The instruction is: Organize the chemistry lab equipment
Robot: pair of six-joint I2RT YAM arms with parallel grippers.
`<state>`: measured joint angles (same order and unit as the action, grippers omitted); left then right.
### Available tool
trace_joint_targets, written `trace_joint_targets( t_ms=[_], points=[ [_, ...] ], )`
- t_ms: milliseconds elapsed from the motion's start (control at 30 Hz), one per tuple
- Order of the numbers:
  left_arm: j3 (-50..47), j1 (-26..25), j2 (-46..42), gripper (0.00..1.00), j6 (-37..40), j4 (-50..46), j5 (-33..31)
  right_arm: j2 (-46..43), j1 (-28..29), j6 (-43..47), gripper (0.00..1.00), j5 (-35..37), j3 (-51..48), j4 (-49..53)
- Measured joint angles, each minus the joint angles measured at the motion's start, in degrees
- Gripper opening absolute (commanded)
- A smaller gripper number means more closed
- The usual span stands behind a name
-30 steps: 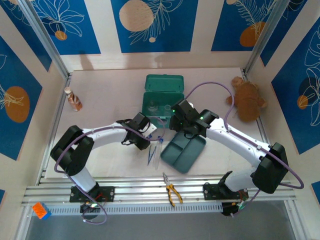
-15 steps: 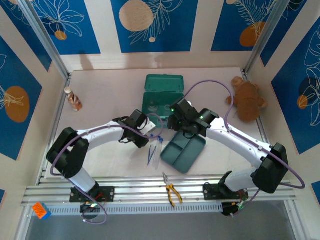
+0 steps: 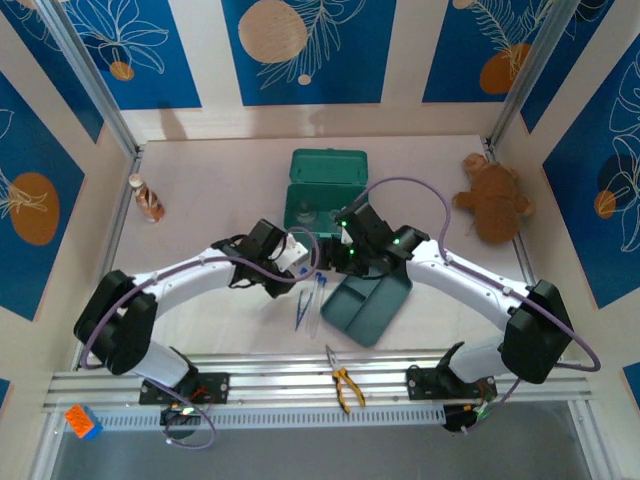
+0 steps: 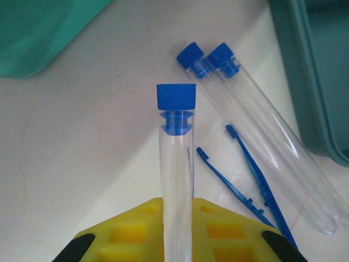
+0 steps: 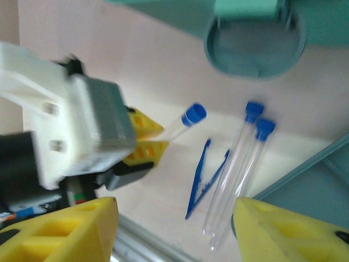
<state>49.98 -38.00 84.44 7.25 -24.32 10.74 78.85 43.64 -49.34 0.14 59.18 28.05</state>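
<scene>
My left gripper (image 4: 176,218) is shut on a clear test tube (image 4: 175,164) with a blue cap (image 4: 176,98), held just above the table; from above, this left gripper (image 3: 298,268) is at the middle of the table. Two more capped test tubes (image 4: 262,142) lie side by side on the table beside blue plastic tweezers (image 4: 245,185). My right gripper (image 5: 174,234) hovers over them, open, its yellow fingers (image 5: 65,229) wide apart with nothing between. The right wrist view shows the lying tubes (image 5: 240,164) and the held tube's cap (image 5: 193,114).
An open green case (image 3: 327,165) stands behind the grippers with small clear glass items (image 3: 308,213) in it. A green divided tray (image 3: 368,305) lies to the right of the tubes. Yellow-handled pliers (image 3: 343,385) rest on the front rail. A brown plush toy (image 3: 495,205) sits far right, a small bottle (image 3: 148,198) far left.
My right gripper's jaws have spread wider, and it has shifted slightly left and nearer. The left arm has risen slightly, still gripping the tube.
</scene>
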Motion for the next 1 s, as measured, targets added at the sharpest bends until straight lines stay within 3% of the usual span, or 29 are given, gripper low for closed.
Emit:
trace_joint_targets(
  t_ms=[467,1000],
  points=[
    [-2.27,0.0,-3.63,0.17,0.81,1.18,4.28,1.84,-5.03,-11.54,0.58,-16.68,-13.9,-20.41],
    [-2.32,0.0,-6.56,0.18,0.81,1.18,6.19,8.68,-5.9,-19.34,0.56,-22.16,-14.73,-34.86]
  ],
)
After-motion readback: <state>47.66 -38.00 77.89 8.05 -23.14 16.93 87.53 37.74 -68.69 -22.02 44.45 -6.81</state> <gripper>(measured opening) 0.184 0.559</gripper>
